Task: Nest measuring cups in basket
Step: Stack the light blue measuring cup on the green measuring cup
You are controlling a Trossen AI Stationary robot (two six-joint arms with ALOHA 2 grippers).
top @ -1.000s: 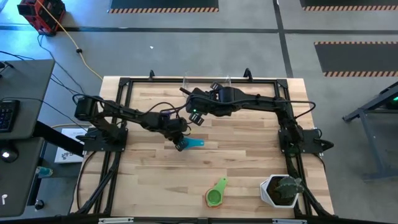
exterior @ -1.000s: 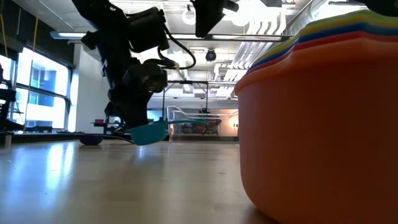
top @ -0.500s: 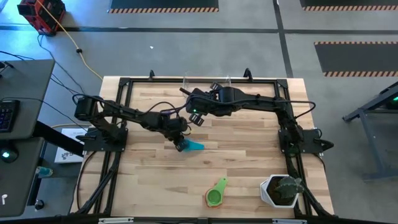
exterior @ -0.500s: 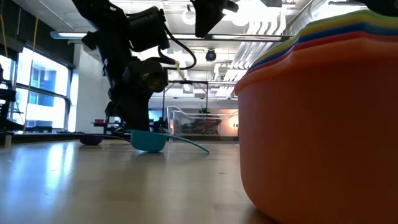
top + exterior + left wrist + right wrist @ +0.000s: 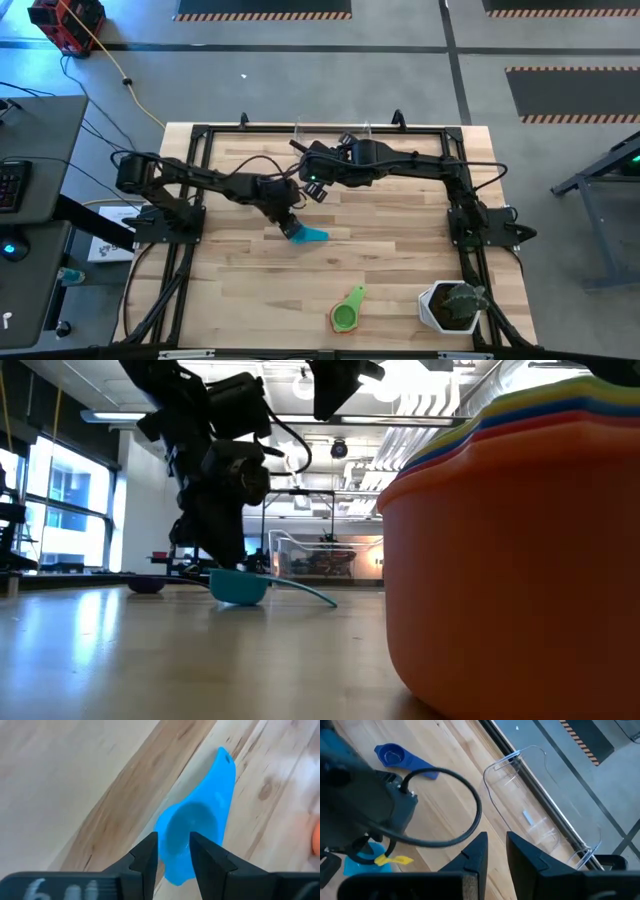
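The light blue measuring cup [image 5: 310,234] sits bowl-down on the table, and its handle [image 5: 310,593] slopes off to the wood. My left gripper [image 5: 291,222] hovers just over the cup's bowl [image 5: 192,827], open by a narrow gap and touching nothing that I can see. My right gripper [image 5: 318,190] hangs higher, a little nearer the far edge, slightly open and empty [image 5: 497,845]. A nested stack of cups [image 5: 347,310], green innermost and orange outermost [image 5: 520,570], stands near the table's near edge. A blue cup [image 5: 390,755] lies beyond the left arm. The clear basket [image 5: 332,134] stands at the far edge.
A white pot with a green plant [image 5: 452,305] stands at the near right corner. A dark cup [image 5: 147,586] lies on the wood far off in the low view. Black frame rails [image 5: 200,200] run along the table's sides. Bare wood lies between the light blue cup and the stack.
My left gripper opened and released the tilted light blue cup, which settled onto the table. The cup now sits level on its bowl. The gripper then rose a little and drew back toward the table's left, leaving more of the cup in sight.
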